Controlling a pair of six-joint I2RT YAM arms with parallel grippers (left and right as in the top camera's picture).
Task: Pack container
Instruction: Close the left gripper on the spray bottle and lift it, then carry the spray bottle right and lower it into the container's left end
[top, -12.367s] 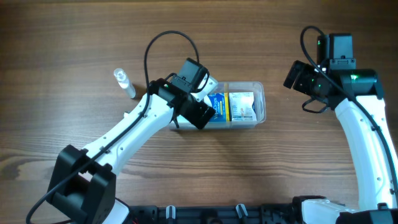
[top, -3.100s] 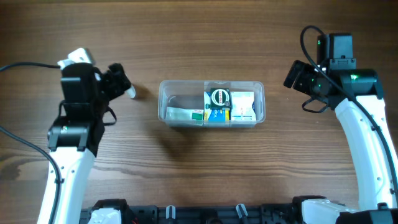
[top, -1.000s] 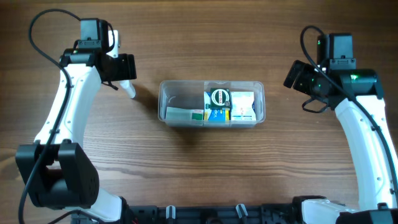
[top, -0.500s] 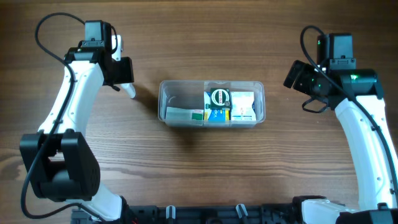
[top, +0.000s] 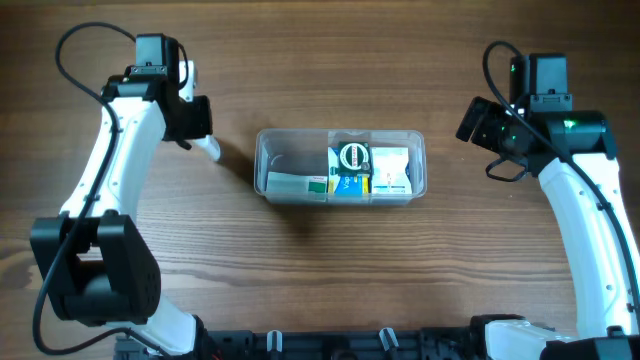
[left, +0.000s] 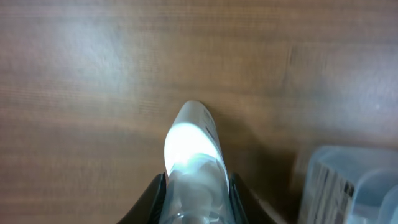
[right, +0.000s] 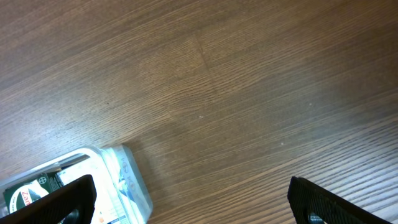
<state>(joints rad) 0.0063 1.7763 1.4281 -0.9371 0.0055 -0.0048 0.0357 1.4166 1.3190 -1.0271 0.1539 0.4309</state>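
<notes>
Your left gripper (left: 197, 184) is clamped on the bottle (left: 190, 140); the right gripper (right: 189, 188) gapes empty. The container (top: 261, 165) lies to the bottle's right, roomier end nearest.

Container (top: 300, 133) dead ahead of me: clear plastic tub, rounded corners, upright and open-topped on the wooden table (top: 330, 270), lengthwise left to right, small boxes (top: 388, 172) filling its right half.

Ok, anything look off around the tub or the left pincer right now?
Nothing spilled or damaged. The tub sits square with the boxes tidy inside and a dark green box on top of them. The only loose item, the small bottle, is gripped in the left pincer.
</notes>
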